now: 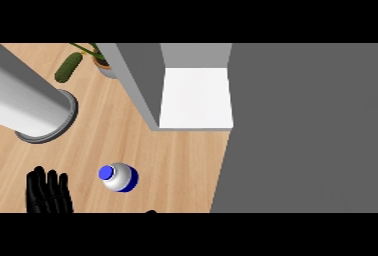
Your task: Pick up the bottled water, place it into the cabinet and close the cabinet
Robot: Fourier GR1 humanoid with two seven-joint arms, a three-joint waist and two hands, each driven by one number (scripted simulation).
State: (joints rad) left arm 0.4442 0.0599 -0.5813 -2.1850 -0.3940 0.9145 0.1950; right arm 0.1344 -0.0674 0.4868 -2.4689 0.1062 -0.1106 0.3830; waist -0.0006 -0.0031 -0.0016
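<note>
In the head view we see the bottle [118, 177] from straight above. It stands upright on the wooden counter [177, 165], near the counter's front edge and well apart from the cabinet [196, 97]. Nothing touches it. Its cap is blue and round, its shoulder is pale and shiny, with a blue band low on one side.

We judge the bottle to be light, stiff enough to hold, but smooth and probably slippery, since the body is round and glossy. The cap is too small to take. We think the best hold is around the body, below the shoulder, with fingers on one side and thumb on the other, and the bottle kept upright.

Our left hand [49, 192] rests at the counter's front left corner, just beside the bottle but not touching it. Its black fingers are straight and released, pointing up, and hold nothing. Of the right hand only a dark tip shows at the front edge, so we cannot tell its state.

The cabinet is open: a white flat shelf between grey walls, with the wide grey door [303, 130] at the right. At the left edge stands a big grey cylinder [33, 102], and at the back left corner a plant [85, 60].
</note>
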